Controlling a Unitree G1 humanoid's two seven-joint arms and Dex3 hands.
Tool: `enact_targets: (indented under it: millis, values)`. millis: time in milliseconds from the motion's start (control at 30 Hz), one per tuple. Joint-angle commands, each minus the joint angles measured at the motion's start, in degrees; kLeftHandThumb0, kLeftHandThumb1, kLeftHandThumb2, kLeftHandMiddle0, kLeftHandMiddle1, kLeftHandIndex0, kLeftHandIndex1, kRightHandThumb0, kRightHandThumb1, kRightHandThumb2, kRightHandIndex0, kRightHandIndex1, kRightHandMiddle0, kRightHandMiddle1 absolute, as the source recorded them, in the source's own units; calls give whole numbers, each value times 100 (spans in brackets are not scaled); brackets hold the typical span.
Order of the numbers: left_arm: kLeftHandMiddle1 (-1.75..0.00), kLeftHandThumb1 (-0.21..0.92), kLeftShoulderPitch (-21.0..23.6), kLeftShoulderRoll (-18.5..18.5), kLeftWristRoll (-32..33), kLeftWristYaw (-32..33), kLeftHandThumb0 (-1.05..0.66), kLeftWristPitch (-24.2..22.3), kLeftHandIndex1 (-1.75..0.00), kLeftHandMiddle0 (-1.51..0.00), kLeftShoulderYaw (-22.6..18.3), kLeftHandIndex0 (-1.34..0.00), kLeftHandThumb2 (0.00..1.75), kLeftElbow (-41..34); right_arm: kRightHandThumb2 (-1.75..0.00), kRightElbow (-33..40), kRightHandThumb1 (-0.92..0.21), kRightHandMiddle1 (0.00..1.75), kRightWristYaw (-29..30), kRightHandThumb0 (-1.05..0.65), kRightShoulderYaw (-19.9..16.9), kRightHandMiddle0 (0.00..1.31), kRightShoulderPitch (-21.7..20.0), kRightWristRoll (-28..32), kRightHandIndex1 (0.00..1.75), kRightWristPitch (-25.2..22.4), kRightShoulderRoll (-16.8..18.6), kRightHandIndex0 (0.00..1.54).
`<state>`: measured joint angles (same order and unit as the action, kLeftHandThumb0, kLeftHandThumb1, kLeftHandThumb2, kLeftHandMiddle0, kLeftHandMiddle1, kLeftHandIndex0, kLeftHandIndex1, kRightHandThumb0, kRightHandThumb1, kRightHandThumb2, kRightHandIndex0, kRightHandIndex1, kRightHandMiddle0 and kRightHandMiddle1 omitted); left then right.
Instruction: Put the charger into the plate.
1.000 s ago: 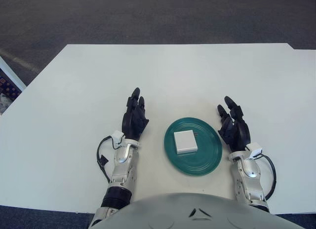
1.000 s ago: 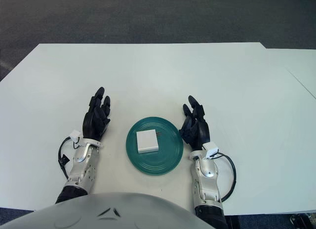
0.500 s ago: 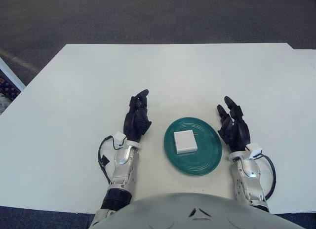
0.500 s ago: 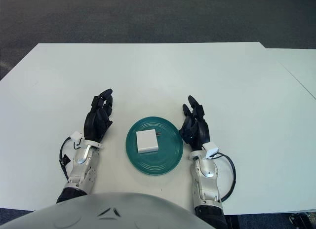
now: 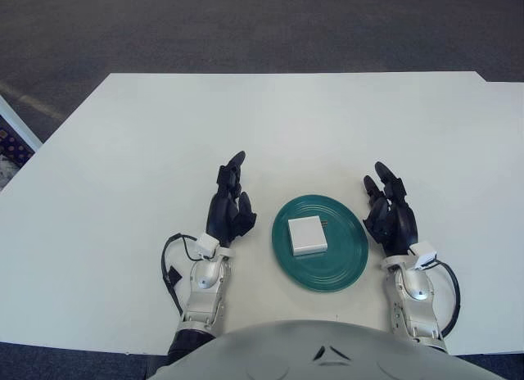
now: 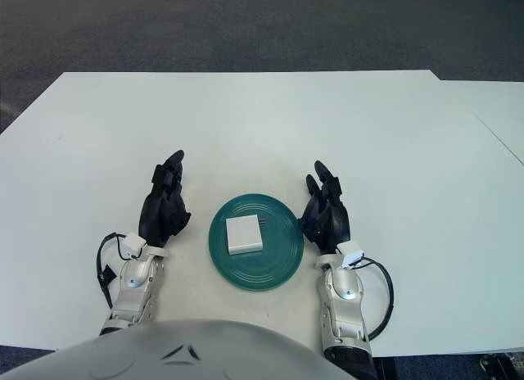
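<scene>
Since a second ago the left hand has drawn back toward the robot's body and turned more on edge, its fingers loosely spread and gripping nothing, just left of the green plate. The right hand has barely shifted and shows just right of the plate, fingers likewise extended and empty. Between them the white charger lies flat inside the plate, slightly left of its centre, prongs toward the right, touched by neither hand. Beyond the plate the white table runs to its far edge, with dark carpet behind. With the charger already seated in the plate and both hands pulling clear, the task looks complete.
</scene>
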<state>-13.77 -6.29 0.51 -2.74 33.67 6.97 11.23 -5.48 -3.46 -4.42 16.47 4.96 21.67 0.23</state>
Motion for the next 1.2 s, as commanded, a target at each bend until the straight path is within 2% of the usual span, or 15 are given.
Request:
enact_targets:
  millis: [0,300,567,833,1167]
  values:
    - [-1,92,-663,40,-48,179,-103,-381,-38,-6,-102,0,89,286,-96,-314,-92,37,70,-86,-117,0,397,-58,0,-216,-62,13]
    - [0,92,-748,9,-243,435,-99,-527,-33,-5,-93,0,88,73,-97,-195,-92,38,3,-87,-130,0,451,-30,1,-127,-134,13]
    - [0,92,-738,55,-160,310,-99,-419,-39,-6,-57,0,91,165,-97,82,-92,37,9,-87,-65,0,520,-105,1,-420,-240,15]
    - [-2,92,-785,-162,293,239,-99,-673,-44,-9,-113,0,89,118,-96,389,-92,34,22,-87,-27,0,551,-140,0,-956,-316,13]
    - [-3,92,-731,-101,200,279,-97,-540,-47,-13,-90,0,87,213,-96,473,-92,29,11,-89,9,0,558,-234,0,-1089,-342,10]
